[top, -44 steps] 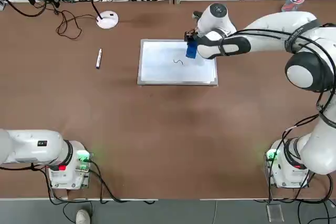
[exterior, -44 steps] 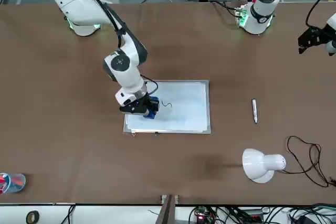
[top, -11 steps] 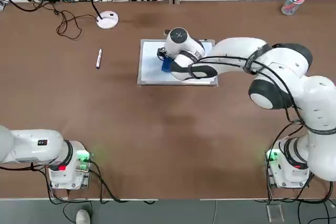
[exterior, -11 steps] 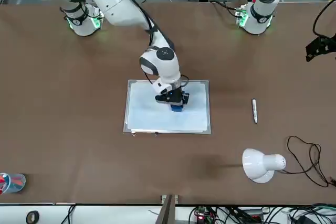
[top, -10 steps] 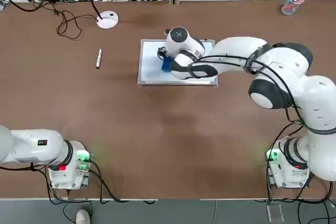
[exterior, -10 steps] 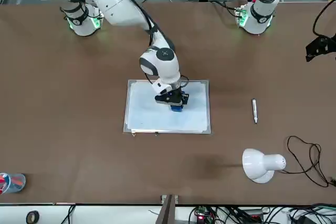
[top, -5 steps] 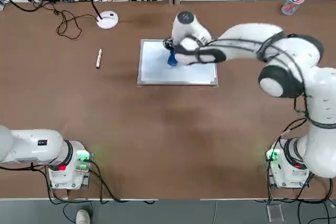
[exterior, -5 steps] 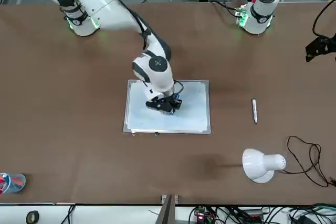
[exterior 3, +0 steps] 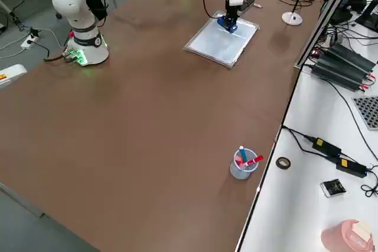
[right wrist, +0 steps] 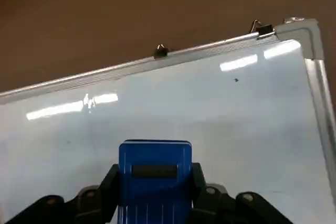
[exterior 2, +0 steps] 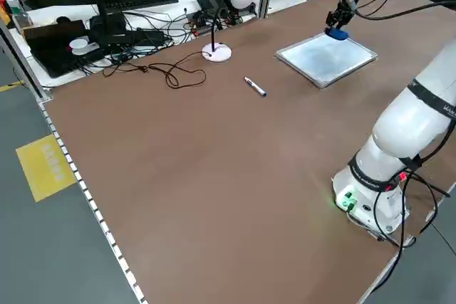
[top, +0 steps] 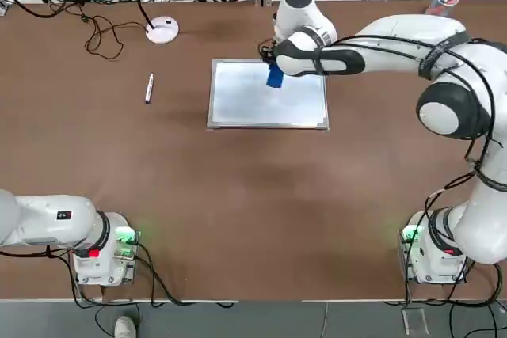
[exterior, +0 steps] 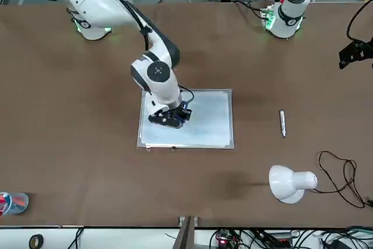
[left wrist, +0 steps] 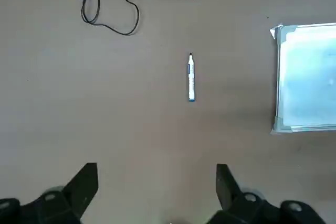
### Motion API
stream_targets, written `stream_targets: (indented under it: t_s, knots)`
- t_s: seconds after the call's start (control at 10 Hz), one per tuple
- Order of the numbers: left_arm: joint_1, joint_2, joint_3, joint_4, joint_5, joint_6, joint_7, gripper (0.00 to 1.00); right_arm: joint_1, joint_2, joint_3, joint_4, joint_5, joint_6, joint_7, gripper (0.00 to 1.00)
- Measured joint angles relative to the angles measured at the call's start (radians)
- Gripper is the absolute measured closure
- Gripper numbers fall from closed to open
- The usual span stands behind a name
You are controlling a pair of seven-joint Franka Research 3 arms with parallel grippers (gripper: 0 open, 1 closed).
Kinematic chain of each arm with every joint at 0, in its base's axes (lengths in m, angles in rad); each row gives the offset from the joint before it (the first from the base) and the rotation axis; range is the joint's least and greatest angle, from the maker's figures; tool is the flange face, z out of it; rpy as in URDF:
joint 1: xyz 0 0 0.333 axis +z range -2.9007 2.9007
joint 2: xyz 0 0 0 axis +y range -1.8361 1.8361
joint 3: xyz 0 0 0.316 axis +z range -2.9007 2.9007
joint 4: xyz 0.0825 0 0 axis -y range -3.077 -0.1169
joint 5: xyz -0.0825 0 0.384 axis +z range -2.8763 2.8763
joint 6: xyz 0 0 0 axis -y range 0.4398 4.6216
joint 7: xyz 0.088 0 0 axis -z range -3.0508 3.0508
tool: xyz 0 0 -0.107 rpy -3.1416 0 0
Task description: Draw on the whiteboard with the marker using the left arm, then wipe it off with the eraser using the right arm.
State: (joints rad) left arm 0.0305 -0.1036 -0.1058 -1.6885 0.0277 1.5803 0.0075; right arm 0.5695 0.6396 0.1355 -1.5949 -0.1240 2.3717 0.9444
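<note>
The whiteboard (top: 238,104) lies flat in the far middle of the table, and its white face looks wiped. My right gripper (top: 274,71) is shut on the blue eraser (top: 275,77) and holds it above the board near the far edge. In the right wrist view the eraser (right wrist: 155,174) sits between the fingers above the whiteboard (right wrist: 210,103). The marker (top: 149,88) lies on the table to the board's left, and shows as the marker (left wrist: 191,78) in the left wrist view. My left gripper (left wrist: 157,187) hangs open above the table at the left side, holding nothing.
A white lamp base (top: 162,30) with a looped black cable stands at the far left, beyond the marker. A clear cup (top: 440,4) with a red item stands at the far right corner. The near half of the brown table is bare.
My right gripper has moved the eraser from the board's left middle toward its far edge and to the right. The squiggle from the oldest frames is gone. The left arm has moved slightly.
</note>
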Motion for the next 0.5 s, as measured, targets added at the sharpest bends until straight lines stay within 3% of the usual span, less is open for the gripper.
stream_targets:
  t_s: [0.3, 0.5]
  knots:
    - [0.000, 0.001, 0.000, 0.000, 0.000, 0.003, 0.000, 0.00, -0.039, -0.019, -0.003, -0.098, -0.066, 0.072, -0.100, 0.43]
    - [0.000, 0.001, 0.000, 0.000, 0.000, 0.003, 0.000, 0.00, -0.050, -0.019, -0.003, -0.124, -0.082, 0.094, -0.114, 0.43]
